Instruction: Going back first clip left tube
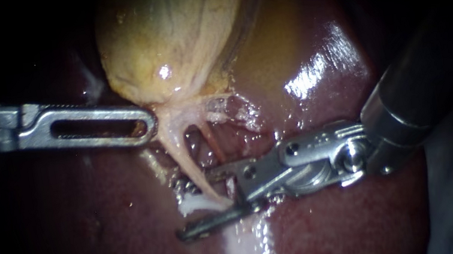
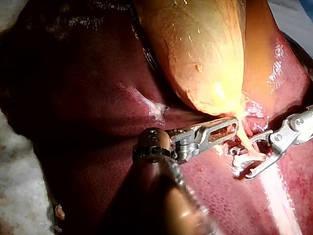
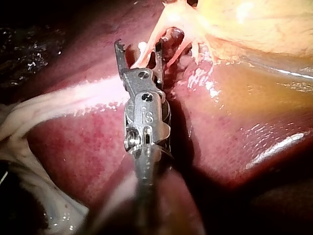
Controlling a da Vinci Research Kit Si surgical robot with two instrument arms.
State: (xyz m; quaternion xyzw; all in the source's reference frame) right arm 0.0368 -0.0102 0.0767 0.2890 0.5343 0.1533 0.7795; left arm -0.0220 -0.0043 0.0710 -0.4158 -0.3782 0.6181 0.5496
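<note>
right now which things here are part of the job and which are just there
Job: right tool, jaws open; left tube between them; left tool.
Just there: right tube; gallbladder; liver.

1. The gallbladder (image 1: pixel 175 32) lies on the liver (image 1: pixel 345 223).
2. Two tubes run down from its lower end: the left tube (image 1: pixel 182 152), with the right tube (image 1: pixel 214 144) just beside it.
3. The left instrument (image 1: pixel 150 124) enters from the left, its tip touching the gallbladder's lower end.
4. The right instrument (image 1: pixel 195 204) enters from the right, its tip straddling the left tube.
</note>
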